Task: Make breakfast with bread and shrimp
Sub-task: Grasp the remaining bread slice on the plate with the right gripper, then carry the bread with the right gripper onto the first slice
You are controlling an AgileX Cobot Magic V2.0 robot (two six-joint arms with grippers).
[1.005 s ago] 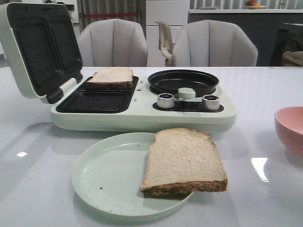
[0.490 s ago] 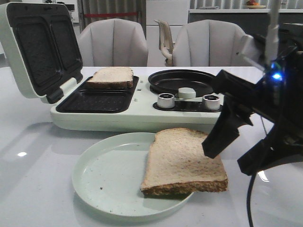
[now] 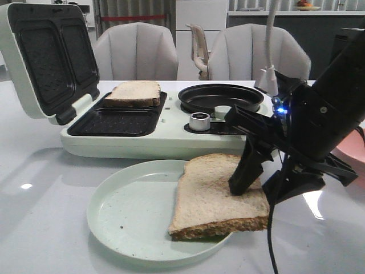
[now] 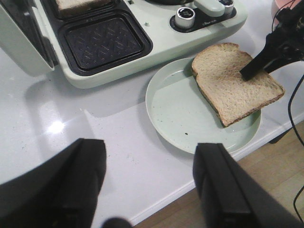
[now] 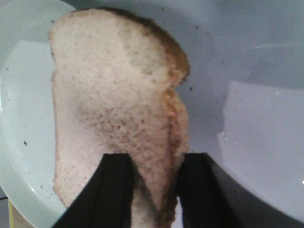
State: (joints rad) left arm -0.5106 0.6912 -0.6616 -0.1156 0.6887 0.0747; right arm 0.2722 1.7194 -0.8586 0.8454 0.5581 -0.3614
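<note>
One slice of bread [image 3: 211, 194] lies on the pale green plate [image 3: 125, 217], overhanging its right rim; it also shows in the left wrist view [image 4: 232, 80] and the right wrist view [image 5: 109, 104]. My right gripper [image 3: 256, 191] is open, one finger over the slice's right edge and the other beside it [image 5: 154, 161]. A second slice of bread [image 3: 134, 92] lies in the far tray of the open sandwich maker [image 3: 171, 142]. My left gripper [image 4: 149, 152] is open and empty above the table's front edge. No shrimp is in view.
The sandwich maker's lid [image 3: 45, 57] stands open at the left, its near tray [image 3: 114, 123] is bare, and a black round pan [image 3: 219, 97] sits on its right half. A pink bowl [image 3: 349, 149] stands at the right, mostly hidden by my right arm. Chairs stand behind the table.
My right arm came in from the right and moved down and left onto the plate's slice. The slice's right edge has shifted slightly.
</note>
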